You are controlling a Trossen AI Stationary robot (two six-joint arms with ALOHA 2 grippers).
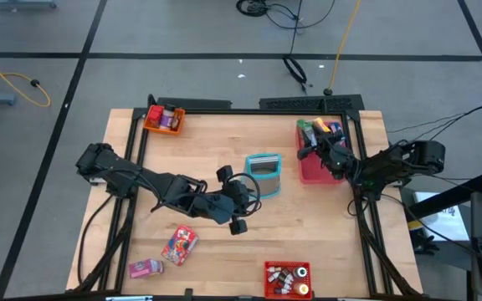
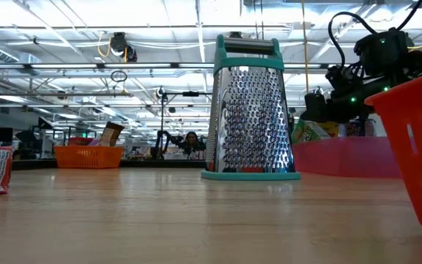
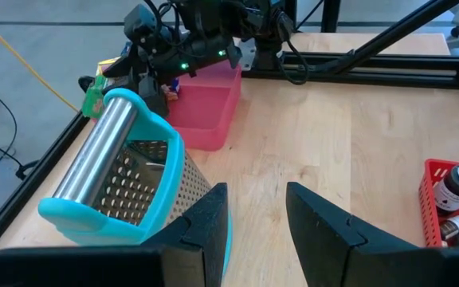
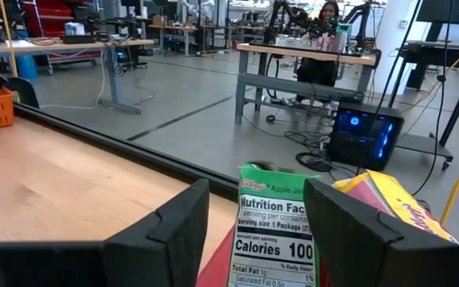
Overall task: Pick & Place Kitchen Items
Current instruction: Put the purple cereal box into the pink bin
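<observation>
Beside pink tray (image 1: 312, 171), grater (image 1: 264, 174), orange bin (image 1: 163, 119)

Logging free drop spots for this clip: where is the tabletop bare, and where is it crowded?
Bare wood lies between the orange bin and the grater, and between the red bin and the pink tray. Crowded: the tray's back end, with packets under the right gripper, and mid-table, where the left gripper sits beside the grater.

Grater (image 2: 249, 110) upright mid-table; pink tray (image 2: 346, 158) behind right (packets inside); orange bin (image 2: 88, 156) far left.
</observation>
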